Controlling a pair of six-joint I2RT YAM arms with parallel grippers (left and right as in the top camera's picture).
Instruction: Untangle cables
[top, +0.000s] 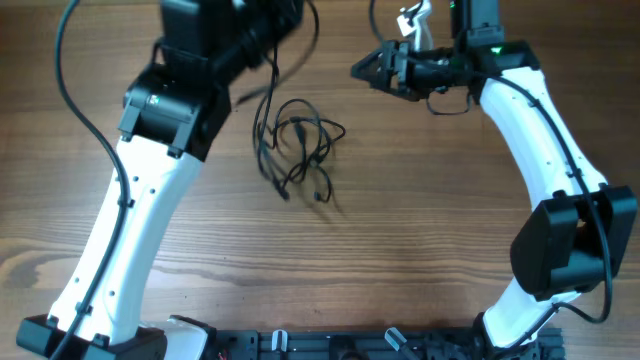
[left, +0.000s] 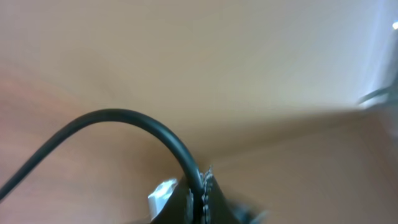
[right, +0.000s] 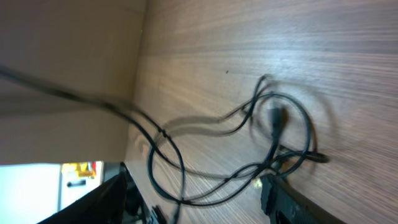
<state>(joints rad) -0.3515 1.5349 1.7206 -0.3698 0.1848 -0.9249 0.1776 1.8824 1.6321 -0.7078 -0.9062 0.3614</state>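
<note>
Presently, desk (top: 420, 220): wood-grain surface carrying the cables (top: 300, 140) toward its far middle, between the two arms.
Left arm (top: 150, 200): reaches from the near-left corner to the far edge, wrist beyond the bunch. Judged to be placed there to draw one strand away from the knot.
Right arm (top: 540, 140): bends in from the right, wrist beside the bunch but apart from it. Judged to be lining up a second hold.
Cable bunch: a loose tangle of thin black loops lying on the desk, with one strand running up to the left wrist.
Left end effector (left: 202, 186): clenched on that strand, which arcs into the closed jaws.
Right end effector (top: 360, 70): released, jaws spread with nothing between them, pointing toward the bunch.
Plug end (right: 277, 117): lies inside the loops and is likely to snag under a pull.
</note>
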